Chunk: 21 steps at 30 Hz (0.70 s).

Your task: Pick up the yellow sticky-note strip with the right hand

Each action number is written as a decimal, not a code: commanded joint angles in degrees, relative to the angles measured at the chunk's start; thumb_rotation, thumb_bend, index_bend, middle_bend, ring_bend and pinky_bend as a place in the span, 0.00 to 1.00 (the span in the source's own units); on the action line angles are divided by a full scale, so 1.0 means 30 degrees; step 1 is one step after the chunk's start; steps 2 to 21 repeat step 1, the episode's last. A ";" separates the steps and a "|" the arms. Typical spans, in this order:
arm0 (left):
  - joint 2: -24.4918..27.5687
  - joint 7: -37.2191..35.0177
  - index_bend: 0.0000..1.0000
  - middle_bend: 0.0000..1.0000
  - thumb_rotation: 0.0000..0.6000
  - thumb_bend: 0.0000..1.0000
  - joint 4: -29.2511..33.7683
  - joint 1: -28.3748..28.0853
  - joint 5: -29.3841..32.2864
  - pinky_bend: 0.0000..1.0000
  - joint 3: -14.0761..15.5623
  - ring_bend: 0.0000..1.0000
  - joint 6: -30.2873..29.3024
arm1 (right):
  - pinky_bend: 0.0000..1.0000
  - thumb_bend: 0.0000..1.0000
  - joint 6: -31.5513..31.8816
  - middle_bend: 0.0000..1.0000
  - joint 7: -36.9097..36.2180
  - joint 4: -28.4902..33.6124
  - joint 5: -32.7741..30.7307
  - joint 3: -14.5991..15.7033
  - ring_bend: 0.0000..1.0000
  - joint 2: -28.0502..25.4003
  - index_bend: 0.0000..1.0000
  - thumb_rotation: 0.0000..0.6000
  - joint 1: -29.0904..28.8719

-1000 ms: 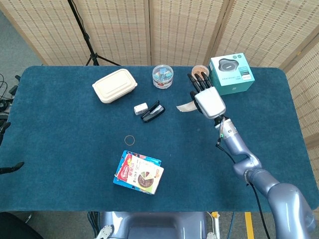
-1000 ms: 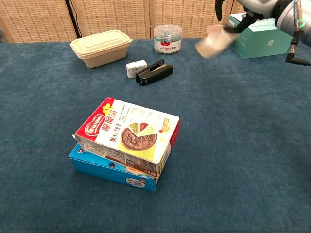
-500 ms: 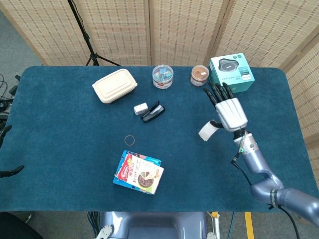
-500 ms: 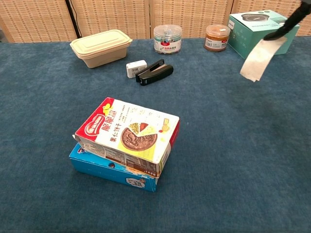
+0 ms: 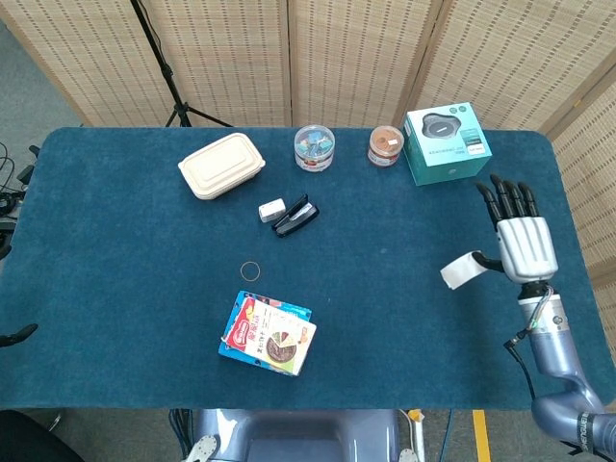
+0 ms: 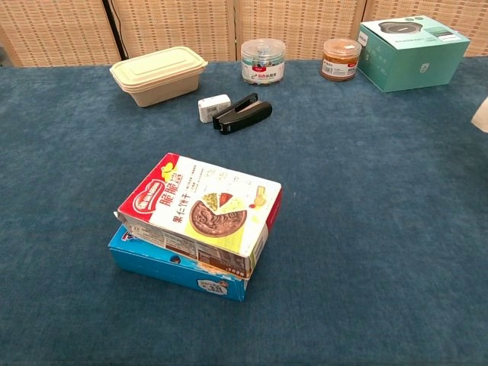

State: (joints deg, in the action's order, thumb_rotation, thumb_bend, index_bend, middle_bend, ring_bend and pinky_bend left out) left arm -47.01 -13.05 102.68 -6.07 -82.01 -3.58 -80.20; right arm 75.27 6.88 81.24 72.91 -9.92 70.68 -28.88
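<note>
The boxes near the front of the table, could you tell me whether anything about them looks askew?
Yes. The red-and-white biscuit box lies on the blue box twisted and tilted, its corners overhanging rather than squared with the box below. Nothing looks spilled or damaged.

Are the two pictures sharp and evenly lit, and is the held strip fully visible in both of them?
Head view: even, soft light, no glare, everything sharp; the sticky-note strip shows whole, held by the right hand. Chest view: also sharp and evenly lit, but the frame's right edge cuts the strip to a pale sliver, and the hand is outside the picture.
</note>
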 commanded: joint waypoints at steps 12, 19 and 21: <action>-0.0063 -0.0033 0.00 0.00 1.00 0.00 -0.0056 0.0119 -0.0182 0.00 -0.0018 0.00 -0.0334 | 0.00 0.00 0.0161 0.00 -0.0277 -0.0393 -0.0166 0.0270 0.00 0.0028 0.00 1.00 0.0592; -0.0063 -0.0033 0.00 0.00 1.00 0.00 -0.0056 0.0119 -0.0182 0.00 -0.0018 0.00 -0.0334 | 0.00 0.00 0.0161 0.00 -0.0277 -0.0393 -0.0166 0.0270 0.00 0.0028 0.00 1.00 0.0592; -0.0063 -0.0033 0.00 0.00 1.00 0.00 -0.0056 0.0119 -0.0182 0.00 -0.0018 0.00 -0.0334 | 0.00 0.00 0.0161 0.00 -0.0277 -0.0393 -0.0166 0.0270 0.00 0.0028 0.00 1.00 0.0592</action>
